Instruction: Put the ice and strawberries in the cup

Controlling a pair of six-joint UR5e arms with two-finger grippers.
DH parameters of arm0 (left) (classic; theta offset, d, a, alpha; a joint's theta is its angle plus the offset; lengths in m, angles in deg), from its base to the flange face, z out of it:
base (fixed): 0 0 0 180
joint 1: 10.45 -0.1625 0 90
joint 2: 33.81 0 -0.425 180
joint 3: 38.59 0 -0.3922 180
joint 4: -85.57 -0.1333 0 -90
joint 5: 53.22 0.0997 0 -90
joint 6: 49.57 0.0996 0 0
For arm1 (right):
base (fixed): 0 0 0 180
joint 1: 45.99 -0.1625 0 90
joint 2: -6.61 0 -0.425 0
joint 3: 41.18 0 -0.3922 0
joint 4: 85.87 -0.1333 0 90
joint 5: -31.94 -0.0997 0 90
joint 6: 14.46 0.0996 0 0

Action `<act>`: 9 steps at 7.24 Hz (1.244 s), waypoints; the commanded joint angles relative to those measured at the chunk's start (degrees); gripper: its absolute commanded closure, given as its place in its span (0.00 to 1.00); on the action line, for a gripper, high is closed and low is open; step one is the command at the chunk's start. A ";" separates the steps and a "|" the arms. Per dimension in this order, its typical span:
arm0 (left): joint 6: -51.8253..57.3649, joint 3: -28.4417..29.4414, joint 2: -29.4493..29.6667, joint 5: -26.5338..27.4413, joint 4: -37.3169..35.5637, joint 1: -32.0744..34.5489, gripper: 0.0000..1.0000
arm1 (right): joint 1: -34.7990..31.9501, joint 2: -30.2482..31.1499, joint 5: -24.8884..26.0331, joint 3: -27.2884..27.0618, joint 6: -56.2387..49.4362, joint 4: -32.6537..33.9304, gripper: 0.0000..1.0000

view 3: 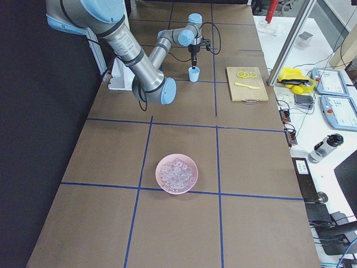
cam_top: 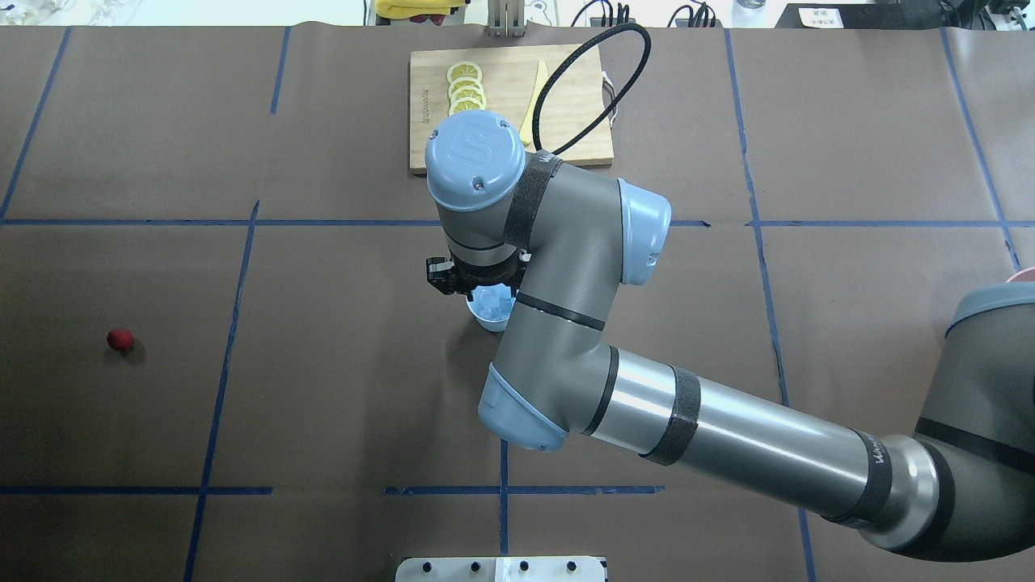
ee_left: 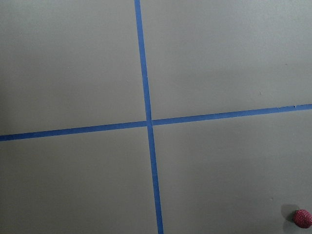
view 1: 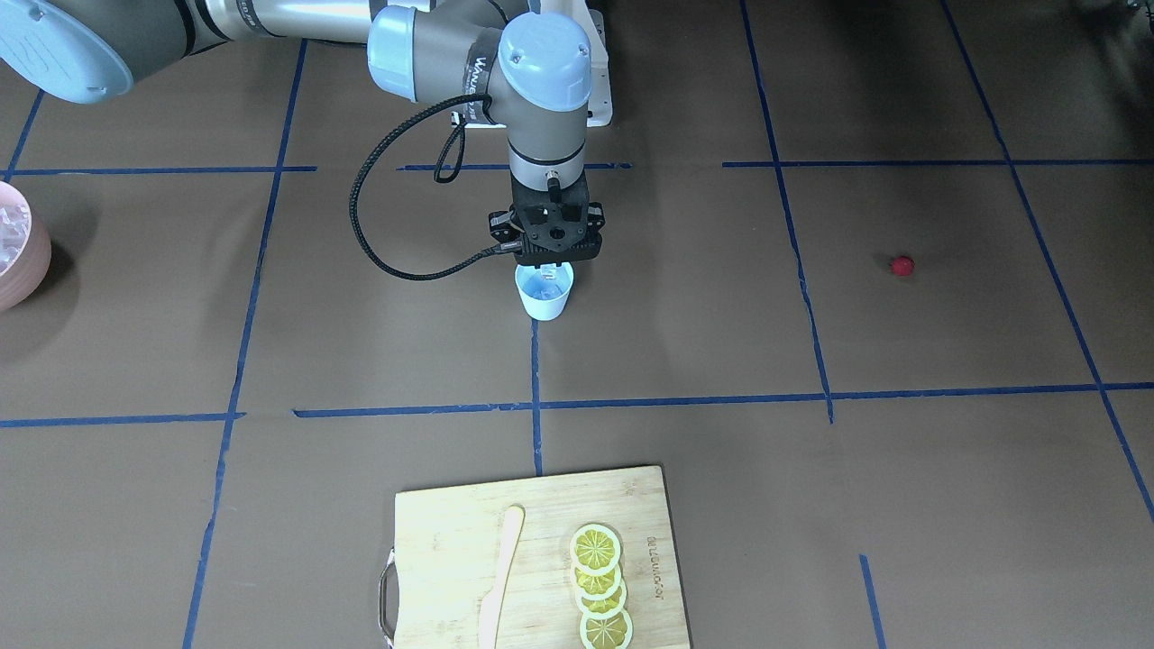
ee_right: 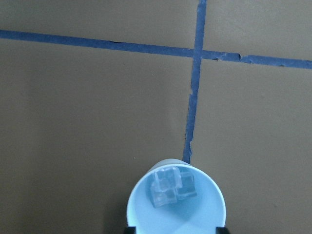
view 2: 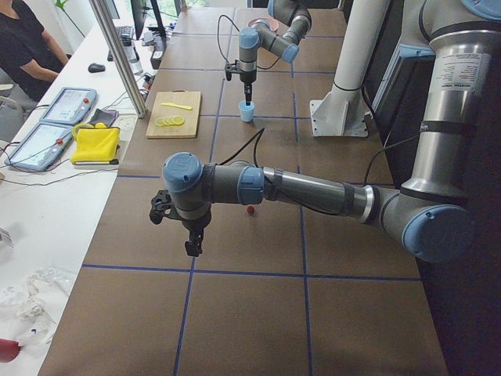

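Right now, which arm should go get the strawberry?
Probably the left: the left hand hangs near the strawberry, while the right hand is far off, over the cup holding ice.

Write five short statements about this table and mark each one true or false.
1. The small pale blue paper cup holds clear ice cubes. True.
2. The small dark-red strawberry sits inside the cup. False: it lies on the brown table, far from the cup.
3. The right gripper hangs directly over the cup. True.
4. The wide pink bowl is empty. False: it holds a heap of ice.
5. The yellow lemon slices lie in a row on the wooden cutting board. True.
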 commanded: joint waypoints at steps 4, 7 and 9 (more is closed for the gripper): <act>-16.07 -9.51 -1.66 0.44 0.18 -8.88 0.00 | -1.08 0.18 -0.17 -3.74 0.00 1.75 0.01; -37.78 -14.74 -10.43 2.62 20.28 -20.40 0.00 | -8.00 11.12 -1.92 -19.70 -2.01 2.38 0.01; -53.10 -14.21 -10.99 12.08 28.90 -31.19 0.00 | -15.11 19.56 -5.77 -26.32 -11.29 2.38 0.01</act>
